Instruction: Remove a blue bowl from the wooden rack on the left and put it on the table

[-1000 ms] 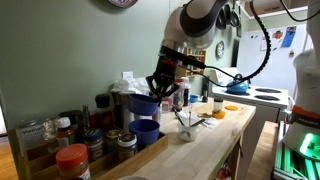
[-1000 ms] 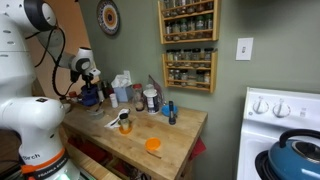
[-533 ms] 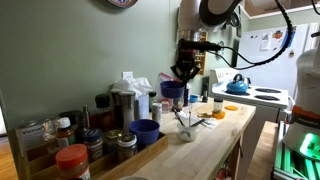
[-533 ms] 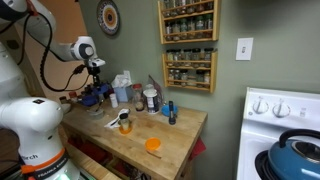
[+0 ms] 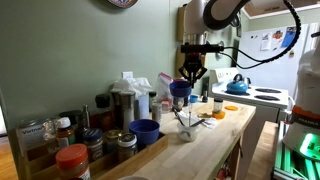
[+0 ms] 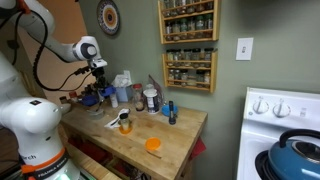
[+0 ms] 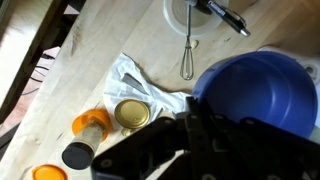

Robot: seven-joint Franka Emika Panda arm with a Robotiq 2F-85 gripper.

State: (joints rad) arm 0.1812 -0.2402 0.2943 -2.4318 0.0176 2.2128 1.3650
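My gripper (image 5: 190, 74) is shut on a royal-blue bowl (image 5: 180, 89) and holds it in the air above the table (image 5: 210, 140), past the end of the wooden rack (image 5: 150, 152). A matching blue bowl (image 5: 144, 131) still sits in the rack. In the wrist view the held blue bowl (image 7: 255, 90) fills the right side, with my gripper (image 7: 200, 122) clamped on its rim and the table (image 7: 90, 55) below. In an exterior view my gripper (image 6: 100, 72) hangs over the table's far end (image 6: 150, 128), away from the blue bowl in the rack (image 6: 88, 98).
Below the bowl lie a whisk (image 7: 188, 55), a white cloth (image 7: 140, 80), a loose gold lid (image 7: 130, 113) and an orange piece (image 7: 88, 122). Jars (image 5: 72, 160) fill the rack. A white jug (image 5: 125, 98) stands behind. A stove with a blue kettle (image 5: 236, 86) is beyond the table.
My gripper has lifted the blue bowl off the stack in the rack and carried it up and away along the table. The other blue bowl stays in the rack.
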